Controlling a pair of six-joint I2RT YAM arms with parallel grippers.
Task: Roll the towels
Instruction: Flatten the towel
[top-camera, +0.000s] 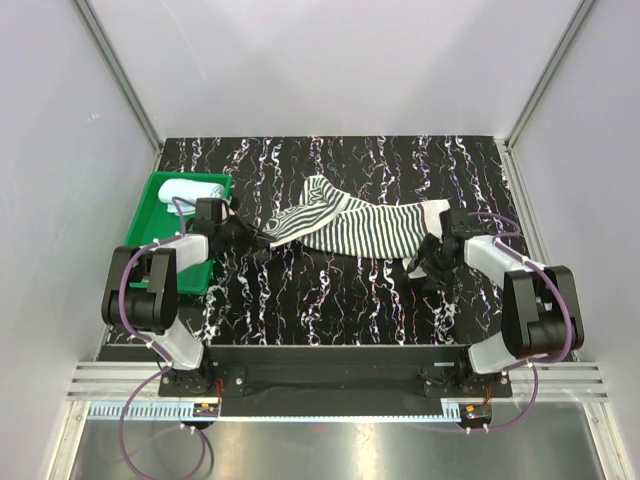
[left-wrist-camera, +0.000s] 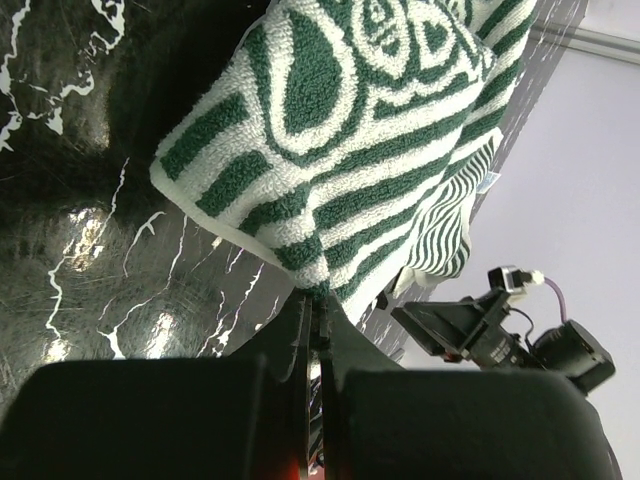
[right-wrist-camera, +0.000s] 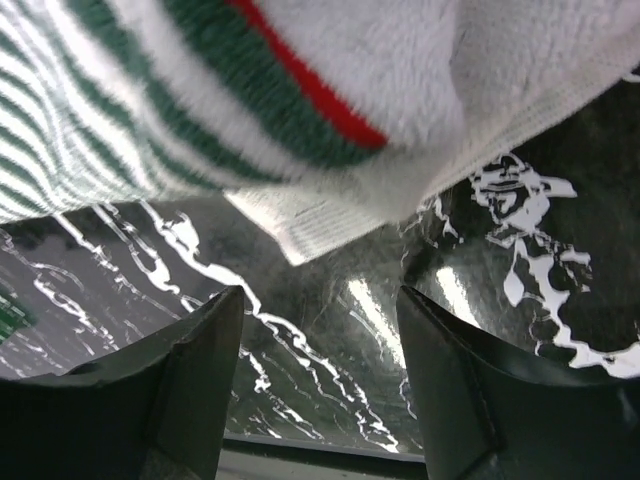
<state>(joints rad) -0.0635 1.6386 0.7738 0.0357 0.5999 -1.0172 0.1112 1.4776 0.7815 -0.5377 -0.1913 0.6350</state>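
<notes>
Left fingers (left-wrist-camera: 315, 300) pinch the patterned end of the striped towel (top-camera: 360, 228), stretched across the middle of the tabletop (top-camera: 330, 300), right fingers (right-wrist-camera: 180, 380) spread just short of its white end: straightening before the roll, I reckon, and next needs a grip there.

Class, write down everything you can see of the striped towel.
The striped towel is soft looped terry with dark and white stripes, a swirl-patterned left end and a white right end with a thin red line. Unrolled and rumpled, it stretches left to right across the marbled black table. The left gripper is pinched shut on its left corner; the right gripper stands open at its right end, not gripping it.
</notes>
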